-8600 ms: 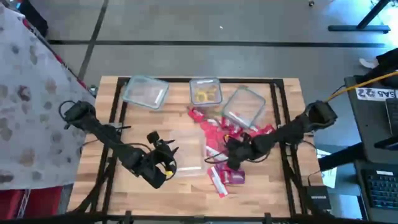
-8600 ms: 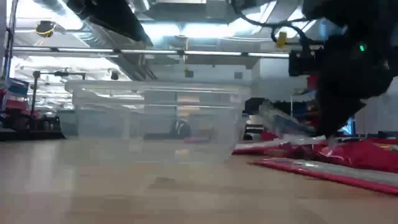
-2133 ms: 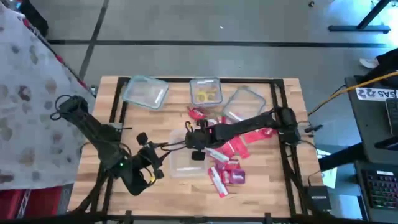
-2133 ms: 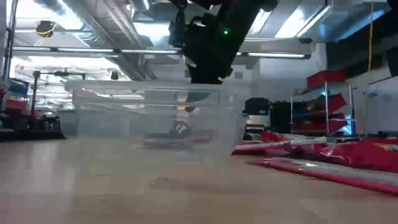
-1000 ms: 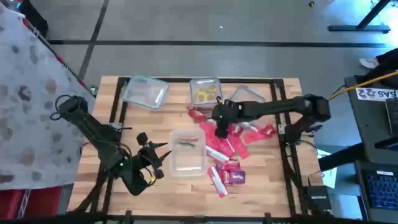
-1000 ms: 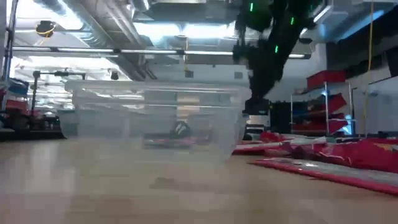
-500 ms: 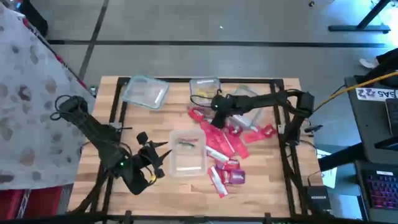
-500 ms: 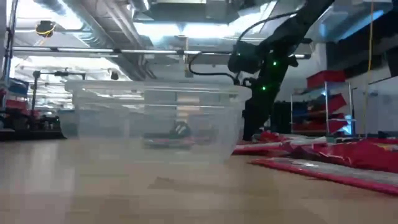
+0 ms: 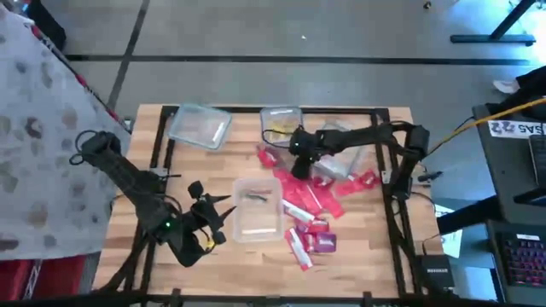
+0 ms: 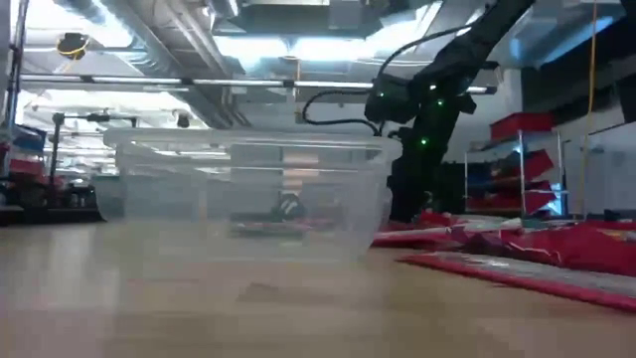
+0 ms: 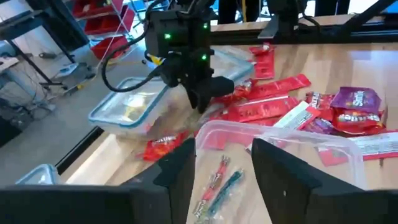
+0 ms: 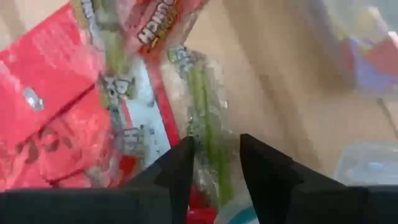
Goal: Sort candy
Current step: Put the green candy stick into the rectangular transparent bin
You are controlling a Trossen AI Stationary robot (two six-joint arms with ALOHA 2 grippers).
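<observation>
We note left gripper (image 9: 211, 223) parked at table's near-left, fingers apart, holding nothing, beside clear tub (image 9: 258, 209) containing few thin wrapped sweets (image 11: 219, 183). Red candy packets (image 9: 311, 198) spread right of tub, purple packets (image 9: 320, 243) nearer front. Right gripper (image 9: 299, 162) low over pile's far edge; fingers straddle clear-wrapped green candy (image 12: 208, 127); whether gripped, we cannot tell.
</observation>
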